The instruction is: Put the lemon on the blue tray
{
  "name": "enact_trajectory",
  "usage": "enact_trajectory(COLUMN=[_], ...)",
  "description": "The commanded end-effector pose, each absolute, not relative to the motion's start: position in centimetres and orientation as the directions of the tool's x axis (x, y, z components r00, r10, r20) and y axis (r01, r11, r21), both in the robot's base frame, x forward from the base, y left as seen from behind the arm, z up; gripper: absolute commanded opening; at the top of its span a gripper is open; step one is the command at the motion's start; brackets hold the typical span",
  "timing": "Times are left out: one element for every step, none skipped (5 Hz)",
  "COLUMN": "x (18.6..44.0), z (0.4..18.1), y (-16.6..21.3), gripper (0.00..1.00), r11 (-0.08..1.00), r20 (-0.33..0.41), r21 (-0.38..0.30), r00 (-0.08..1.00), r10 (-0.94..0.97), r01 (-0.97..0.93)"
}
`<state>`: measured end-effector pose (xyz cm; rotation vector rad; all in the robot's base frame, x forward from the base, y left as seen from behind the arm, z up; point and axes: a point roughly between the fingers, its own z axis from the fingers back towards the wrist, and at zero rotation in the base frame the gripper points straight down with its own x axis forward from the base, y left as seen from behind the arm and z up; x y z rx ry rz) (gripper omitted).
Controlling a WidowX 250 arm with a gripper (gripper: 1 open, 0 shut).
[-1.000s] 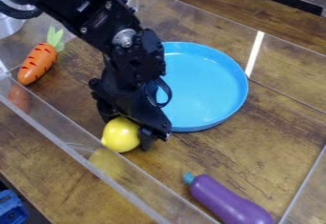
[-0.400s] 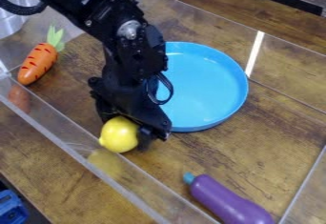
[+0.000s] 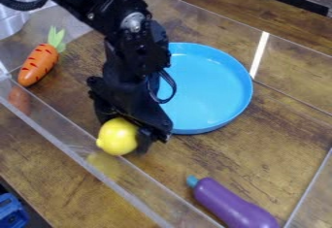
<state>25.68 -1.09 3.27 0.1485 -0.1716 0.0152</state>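
The lemon (image 3: 116, 137) is a small bright-yellow oval, sitting low over the wooden table just left of the blue tray's near rim. My black gripper (image 3: 124, 129) comes down from the upper left and is shut on the lemon, its fingers on either side of the fruit. The blue tray (image 3: 215, 84) is a large round shallow dish to the right of the gripper; the arm covers its left edge. Whether the lemon touches the table is hard to tell.
An orange carrot (image 3: 39, 64) with a green top lies at the far left. A purple eggplant (image 3: 234, 206) lies at the front right. Clear acrylic walls (image 3: 58, 145) fence the wooden table on all sides.
The gripper and the lemon have shifted slightly left. The arm above has leaned a little more upright. The tray, carrot and eggplant have not moved.
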Motion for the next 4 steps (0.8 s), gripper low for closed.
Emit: enact_trajectory(x=[27.2, 28.7, 30.2, 32.1], z=[6.3, 9.0, 10.2, 11.2], y=[-2.0, -2.6, -3.5, -4.4], gripper=[0.00, 0.00, 0.00, 0.00], r11=[0.991, 0.990, 0.990, 0.991], r20=[0.250, 0.276, 0.299, 0.324], r21=[0.136, 0.142, 0.143, 0.132], r00=[0.968, 0.961, 0.954, 0.946], r10=[-0.021, -0.026, -0.025, -0.029], r01=[-0.013, -0.014, -0.019, -0.015])
